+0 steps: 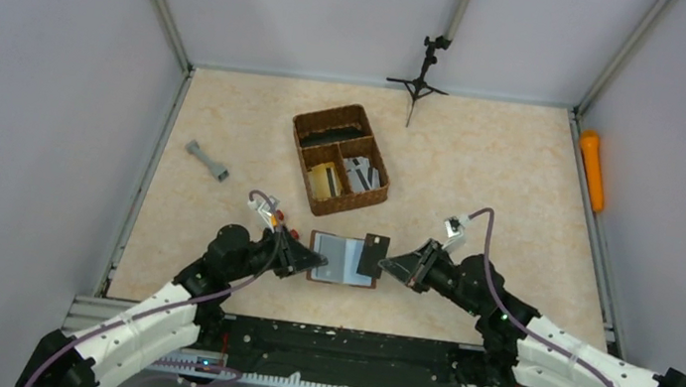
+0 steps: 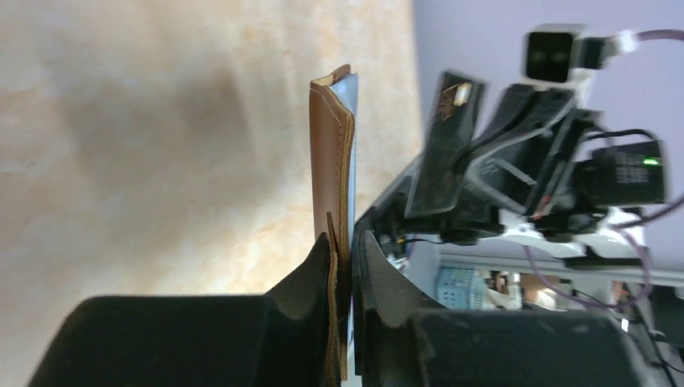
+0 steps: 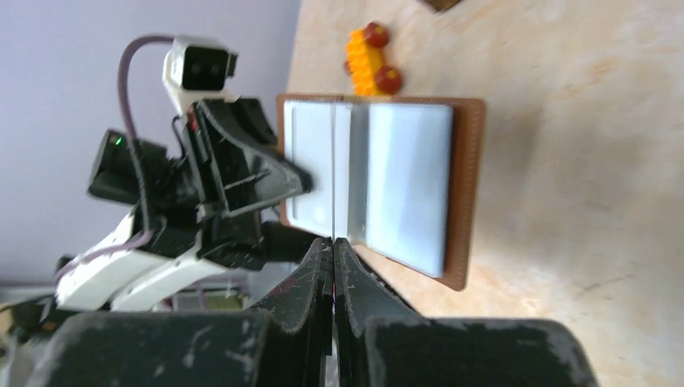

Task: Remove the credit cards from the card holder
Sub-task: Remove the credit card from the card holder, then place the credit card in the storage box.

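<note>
Card holder (image 1: 342,260) edge in left pincer (image 1: 312,261)

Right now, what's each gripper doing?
Left gripper: closed on the edge of the card holder.
Right gripper: closed on a card.

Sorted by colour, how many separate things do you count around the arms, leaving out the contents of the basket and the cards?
Brown: 2, woven basket and card holder
Grey: 1, small bar
Orange: 1, stick by the right wall
Yellow: 1, toy block
Black: 1, tripod
Total: 6
</note>
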